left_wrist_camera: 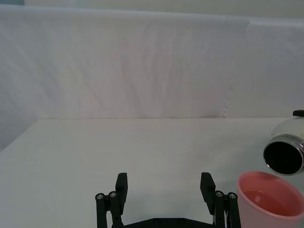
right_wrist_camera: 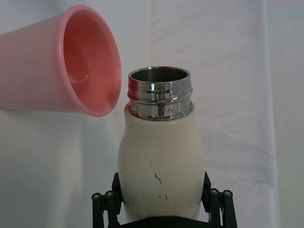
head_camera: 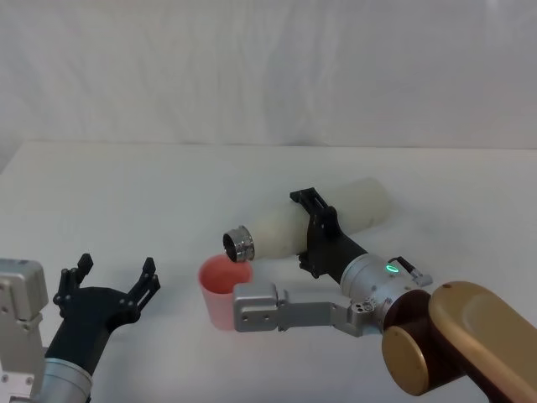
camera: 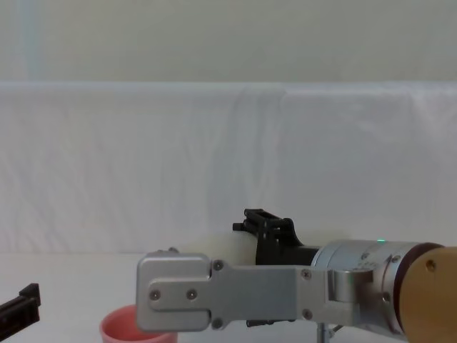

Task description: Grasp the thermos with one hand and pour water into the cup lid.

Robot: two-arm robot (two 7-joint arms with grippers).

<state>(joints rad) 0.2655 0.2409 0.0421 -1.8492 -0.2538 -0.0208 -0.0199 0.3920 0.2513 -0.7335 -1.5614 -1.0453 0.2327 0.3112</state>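
White cloth covers the bench (head_camera: 126, 193) and hangs as a backdrop behind it.

Nearest the robot: left gripper (head_camera: 111, 281) parked low at the robot's left, just beside the cup lid, jaws spread wide, nothing between them. In the left wrist view its fingertips (left_wrist_camera: 121, 183) frame bare bench.

Next out: cup lid (head_camera: 220, 290), salmon-pink, upright on the bench, partly hidden behind the right arm's grey link in the head view. A shallow pool of liquid seems to sit in its bottom (left wrist and right wrist views).

Above and just beyond it: thermos (head_camera: 323, 218), cream-white, tipped close to horizontal, steel neck (head_camera: 238, 244) pointing toward the cup lid and hanging over its far rim. Right gripper (head_camera: 317, 231) is clamped around the bottle's mid-body, one finger on each side. No stream visible at the mouth in these pictures.

Risks, as judged from this pose:
- Mouth sits over the rim, not the centre. A thin flow could run down the neck or land on the outer wall and wet the cloth.
- Tipping further quickly would send a gush; the cup lid is small and light, so it could overflow or be pushed over.
- Neck is close to the rim. Any drop or sideways drift of the arm could knock the cup lid, and nothing steadies it.
- Smooth rounded bottle held sideways by two fingers: it could rotate or slide in the grip as the water shifts.
- Right arm's link blocks the head view of the cup lid, so fill level is hard to judge.
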